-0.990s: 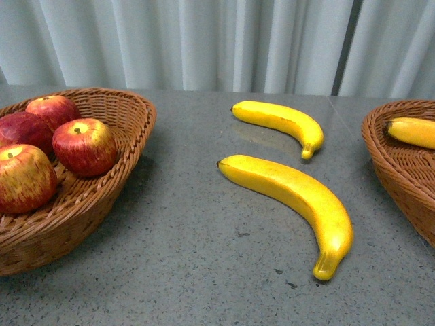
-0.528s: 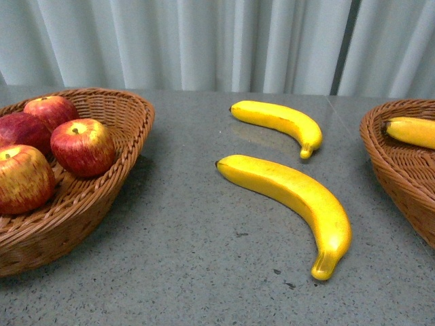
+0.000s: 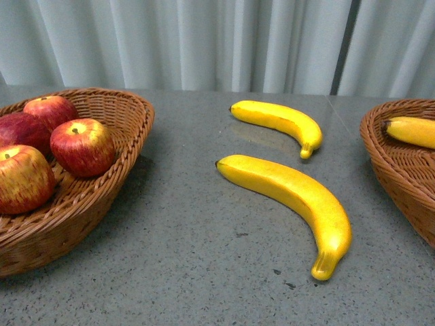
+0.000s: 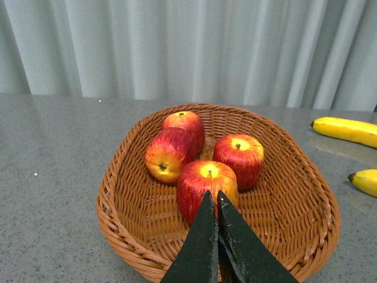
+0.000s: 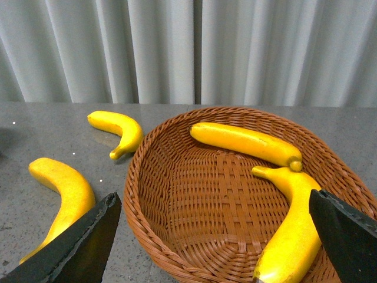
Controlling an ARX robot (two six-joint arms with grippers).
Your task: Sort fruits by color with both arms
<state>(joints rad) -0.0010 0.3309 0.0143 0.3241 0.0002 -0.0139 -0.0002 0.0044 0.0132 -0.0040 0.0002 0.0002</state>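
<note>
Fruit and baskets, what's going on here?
A two-armed robot is sorting fruit by color. Four apples sit in the left basket, two bananas in the right basket, and two loose bananas lie on the table between. The left gripper is shut, the right gripper open; neither holds anything.

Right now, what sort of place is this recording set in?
Probably a staged test bench rather than a home: a grey speckled tabletop, a pale pleated curtain as backdrop, a wicker basket of apples and a second basket of bananas.
</note>
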